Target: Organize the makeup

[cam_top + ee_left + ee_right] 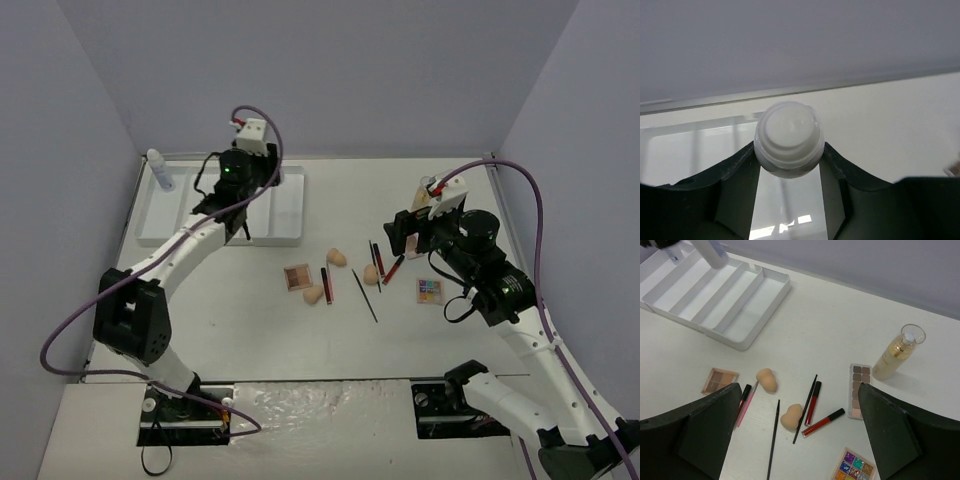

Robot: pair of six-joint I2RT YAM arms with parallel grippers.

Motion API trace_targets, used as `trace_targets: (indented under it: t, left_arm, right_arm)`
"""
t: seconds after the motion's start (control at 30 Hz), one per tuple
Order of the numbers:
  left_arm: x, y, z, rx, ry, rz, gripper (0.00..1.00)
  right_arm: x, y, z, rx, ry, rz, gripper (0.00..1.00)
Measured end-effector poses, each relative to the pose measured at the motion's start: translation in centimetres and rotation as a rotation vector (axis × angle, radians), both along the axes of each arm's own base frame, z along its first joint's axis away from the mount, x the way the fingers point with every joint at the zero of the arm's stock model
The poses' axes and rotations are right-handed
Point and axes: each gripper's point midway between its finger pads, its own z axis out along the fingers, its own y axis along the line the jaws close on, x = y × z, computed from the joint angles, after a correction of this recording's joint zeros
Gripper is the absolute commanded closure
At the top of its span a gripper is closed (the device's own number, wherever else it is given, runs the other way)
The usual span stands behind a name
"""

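**Top external: left claw (240, 218) clamped on a white bottle (788, 137), right claw (410, 235) spread wide**

- Left wrist: the bottle shows cap-end on. The cap is round, stepped, glossy white, pinched between the two dark fingers (735, 175). The white ridged tray (695, 150) is behind it.
- Right wrist: the same bottle hangs tilted over the tray's far compartments. It doesn't touch the tray.
- A second white bottle (160, 170) stands upright at the far end of the tray's leftmost compartment.
- The rest of the makeup is loose on the table (250, 340), between the tray and the right arm.
- The tan-filled tube (897, 352) is upright with a clear cap and a gold collar, off to the far right of the cluster.
- The long neutral palette (859, 397) lies flat just beside the tube, showing brown and beige pans.
- The small tan palette (720, 380) sits nearest the tray, with four warm shades.
- The multicolour palette (854, 465) is closest to the right arm, with bright green, purple and orange pans.
- There are three peach sponges (337, 257), egg-shaped and apart from each other.
- A thin black pencil (774, 440) lies near one sponge, and a second thin black pencil (805, 407) lies alongside a dark red stick (813, 402).
- A red gloss stick (823, 422) with a black cap lies angled just below those.
- A pink-red pencil (747, 405) with a black end lies between the tan palette and a sponge.
- The right claw hovers above the cluster with nothing between its fingers.
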Motion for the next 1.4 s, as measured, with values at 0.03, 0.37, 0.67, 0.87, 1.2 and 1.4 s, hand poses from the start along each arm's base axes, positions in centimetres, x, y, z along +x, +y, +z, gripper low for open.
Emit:
trace_targets:
  t: [0.03,0.37,0.67,0.87,1.2,1.4]
  left_arm:
    - [0.5,2.8,0.9,-0.001,-0.015,0.067,1.0]
    - [-2.7,27.4,-3.6,0.046,0.117,0.579,1.0]
    - [-1.8,34.8,-8.6,0.043,0.196,0.682,1.0]
    - [1.8,35.4,-11.4,0.033,0.219,0.638,1.0]
    - [6.1,36.5,-13.6,0.015,0.201,0.598,0.94]
    - [7.3,36.3,-14.8,0.003,0.19,0.569,0.86]
  right_arm:
    - [0.1,0.0,-0.1,-0.001,0.003,0.0,0.0]
    - [0.4,0.6,-1.1,0.003,0.041,0.016,0.0]
    - [1.0,1.1,-2.7,-0.005,0.091,0.019,0.0]
    - [1.3,1.1,-3.8,-0.014,0.121,0.01,0.0]
    - [2.2,0.9,-5.3,-0.027,0.16,-0.031,0.0]
    - [2.5,0.7,-6.1,-0.038,0.181,-0.05,0.0]
